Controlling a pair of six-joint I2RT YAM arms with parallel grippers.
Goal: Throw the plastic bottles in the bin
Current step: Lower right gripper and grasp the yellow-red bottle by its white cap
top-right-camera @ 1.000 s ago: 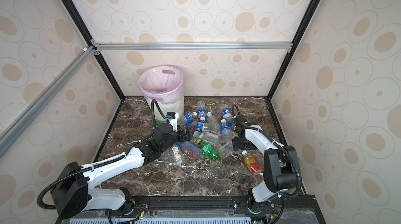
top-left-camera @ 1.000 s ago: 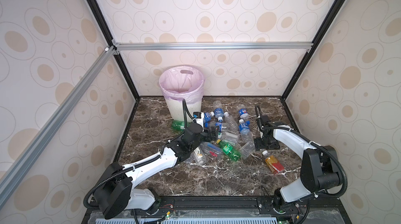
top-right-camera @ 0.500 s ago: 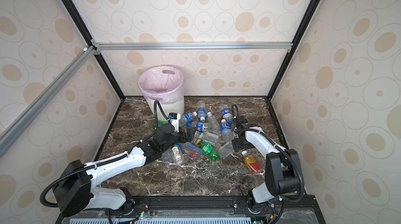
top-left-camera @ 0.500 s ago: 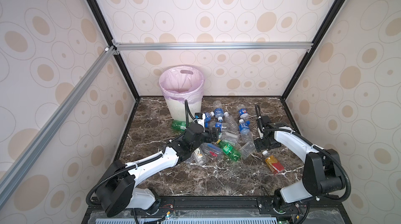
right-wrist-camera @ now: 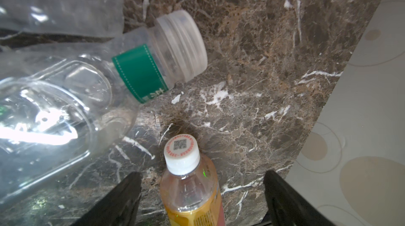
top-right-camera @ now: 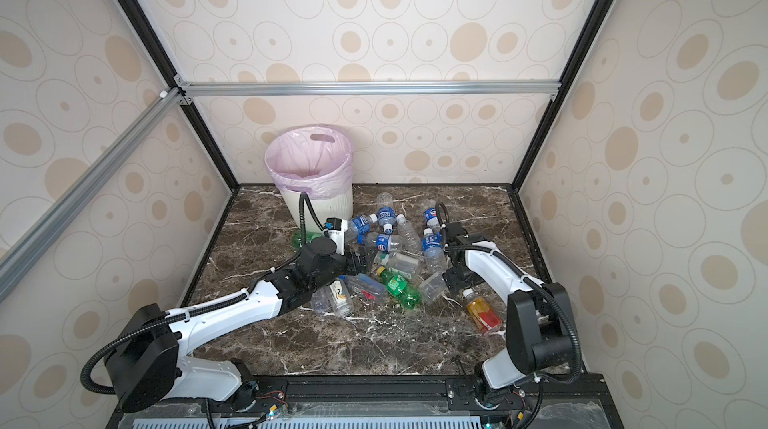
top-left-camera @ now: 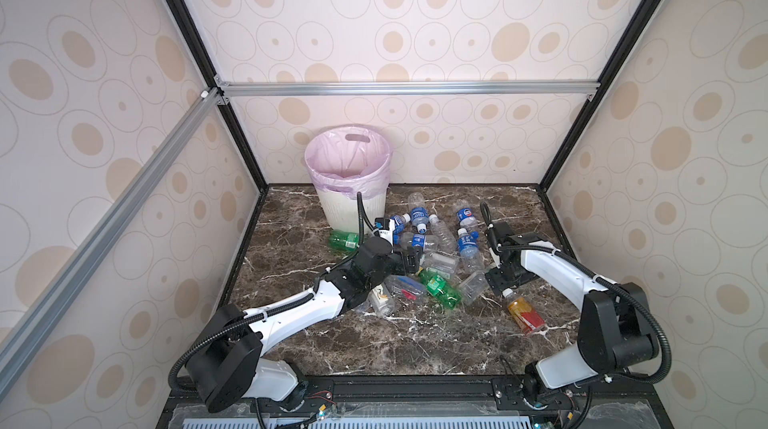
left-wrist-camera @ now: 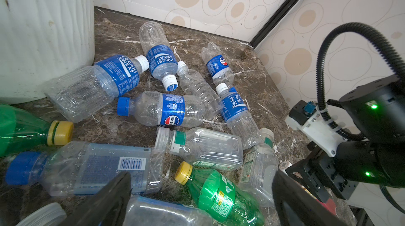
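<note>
Bin: the bin (top-left-camera: 340,210) stands at the back of the marble tabletop (top-left-camera: 374,348), left of centre in both top views. Its pink liner (top-left-camera: 332,156) hides the bottom, so you cannot tell what it already holds.
Plastic bottles: the plastic bottles (top-left-camera: 432,240) lie on their sides in a heap at the centre of both top views, just right of the bin's foot. Many of them touch or overlap.
Outlier: an orange bottle (top-left-camera: 524,316) lies apart at the lower right of the heap, with its white cap toward the heap.
Left gripper: the left gripper (left-wrist-camera: 200,181) hangs over the middle of the heap with its jaws spread wide and holds nothing. A green bottle (left-wrist-camera: 219,194) and several clear ones lie beneath it.
Right gripper: the right gripper (right-wrist-camera: 202,180) has its jaws parted on either side of the orange bottle's shoulder and is not pressing it.
Step, as judged: you seem to be lining up picks, and no bottle is lifted yet.
Risk, taper: if you close the right gripper on the sloping shoulder, the orange bottle may squirt out toward its base. A grip lower on the body looks safer.
Risk, neighbour: a clear bottle (right-wrist-camera: 87,87) with a green neck band lies just beside the orange bottle, and a descending finger could catch it.
Risk, heap: the thin walls will likely crush and slip. The left jaws may pinch two overlapping bottles or send round ones rolling.
Risk, arms: both wrists work at the heap, so watch for contact.
Risk, bin: the bin is much taller than the bottles, and a low carry could strike its rim and tip it.
</note>
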